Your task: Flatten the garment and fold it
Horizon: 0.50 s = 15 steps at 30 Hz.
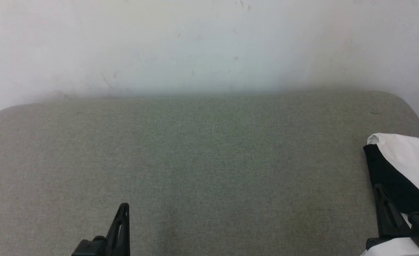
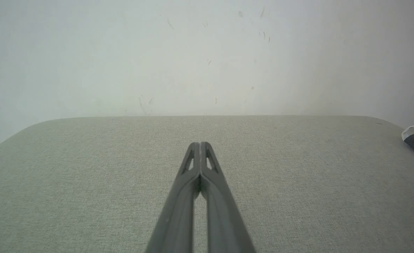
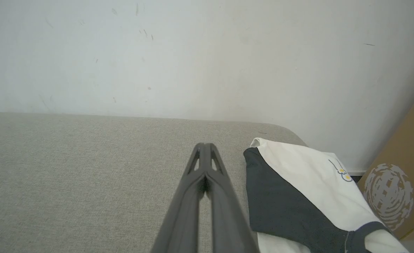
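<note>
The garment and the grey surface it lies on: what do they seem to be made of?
The garment looks like soft knit cloth, perhaps cotton jersey, matt white and black: it slumps in loose folds without shine. The surface looks covered in woven upholstery fabric, matt greenish grey: a fine flecked weave shows, and its corners are rounded. What lies beneath cannot be told.

A black-and-white garment (image 1: 408, 156) is lying bunched at the right edge of a grey fabric surface (image 1: 209, 160) backing onto a pale wall (image 1: 209, 42). The left gripper (image 1: 125, 207) is pointing up at lower left, fingers pressed together, while the right gripper (image 1: 377, 188) (also closed) is showing against the garment's black part.
</note>
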{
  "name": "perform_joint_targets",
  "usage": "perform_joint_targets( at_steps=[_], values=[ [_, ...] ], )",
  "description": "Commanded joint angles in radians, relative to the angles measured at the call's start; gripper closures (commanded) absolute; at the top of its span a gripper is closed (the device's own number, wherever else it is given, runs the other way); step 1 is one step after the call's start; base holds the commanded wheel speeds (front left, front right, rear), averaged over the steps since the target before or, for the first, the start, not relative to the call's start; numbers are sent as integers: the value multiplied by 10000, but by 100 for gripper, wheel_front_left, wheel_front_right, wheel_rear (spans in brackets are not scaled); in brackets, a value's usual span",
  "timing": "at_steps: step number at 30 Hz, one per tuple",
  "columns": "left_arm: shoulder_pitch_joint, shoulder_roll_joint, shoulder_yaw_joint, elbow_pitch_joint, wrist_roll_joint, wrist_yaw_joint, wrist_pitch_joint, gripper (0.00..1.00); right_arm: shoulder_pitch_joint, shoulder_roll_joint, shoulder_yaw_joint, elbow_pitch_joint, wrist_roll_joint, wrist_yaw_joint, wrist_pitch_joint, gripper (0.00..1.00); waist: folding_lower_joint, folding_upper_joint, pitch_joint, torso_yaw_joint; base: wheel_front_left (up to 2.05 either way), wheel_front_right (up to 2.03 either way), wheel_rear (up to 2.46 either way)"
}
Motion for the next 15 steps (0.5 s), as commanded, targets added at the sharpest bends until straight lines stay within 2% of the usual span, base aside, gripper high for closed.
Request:
perform_joint_targets(
  at_steps=[1, 15],
  values=[
    [-248, -66, 91, 56, 142, -64, 57, 100, -195, 12, 59, 12, -32, -2, 60, 100, -1, 0, 6, -2, 0, 0, 0],
    [-523, -203, 292, 144, 353, -220, 323, 100, -406, 16, 258, 27, -56, -3, 262, 100, -1, 0, 64, -21, 0, 0, 0]
  ],
)
